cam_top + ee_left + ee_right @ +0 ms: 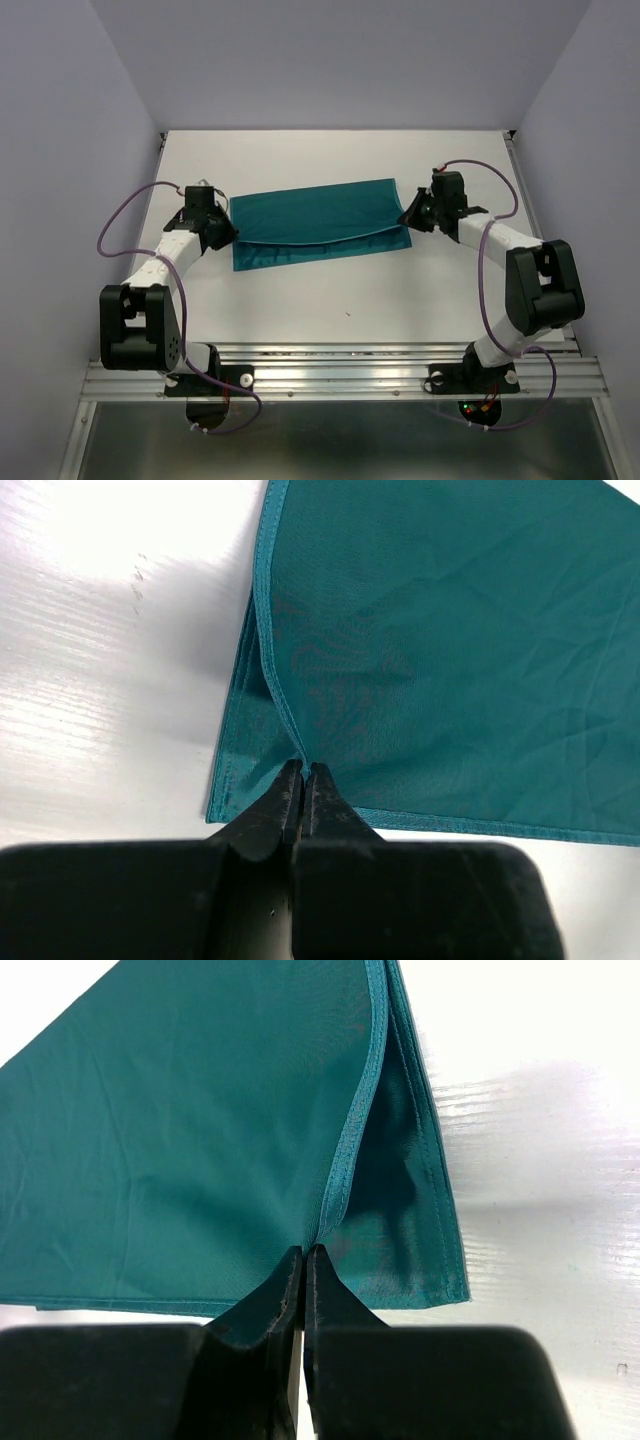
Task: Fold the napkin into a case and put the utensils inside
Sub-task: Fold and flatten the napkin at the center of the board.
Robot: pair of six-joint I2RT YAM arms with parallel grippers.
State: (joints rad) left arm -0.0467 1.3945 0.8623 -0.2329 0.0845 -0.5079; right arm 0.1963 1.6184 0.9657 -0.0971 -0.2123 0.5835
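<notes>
Napkin (320, 222): teal cloth, doubled over into a wide band across the middle of the bench (330, 300), long side running left to right.
Layers: the top layer sits offset toward the far side. A strip of the bottom layer shows along the near edge and at both ends.
Left fingers (226, 233): clenched on the napkin, pinching the hemmed edge of the top layer at the band's left end.
Left wrist view: the fingers (288, 802) are pressed together with the hem caught at the tips. The top layer (450, 660) is raised a little at the pinch, and the bottom layer lies flat below with its corner showing to the left.
Right fingers (409, 217): clenched on the napkin, pinching the top layer's hem at the right end.
Right wrist view: the fingers (284, 1290) are pressed together on the hem. The top layer (180, 1140) lifts from the pinch, and the bottom layer's corner is flat on the bench to the right.
Cloth surface: light creases, the hem stitching visible.
Arms: both reach in from the sides, wrists low over the bench.
</notes>
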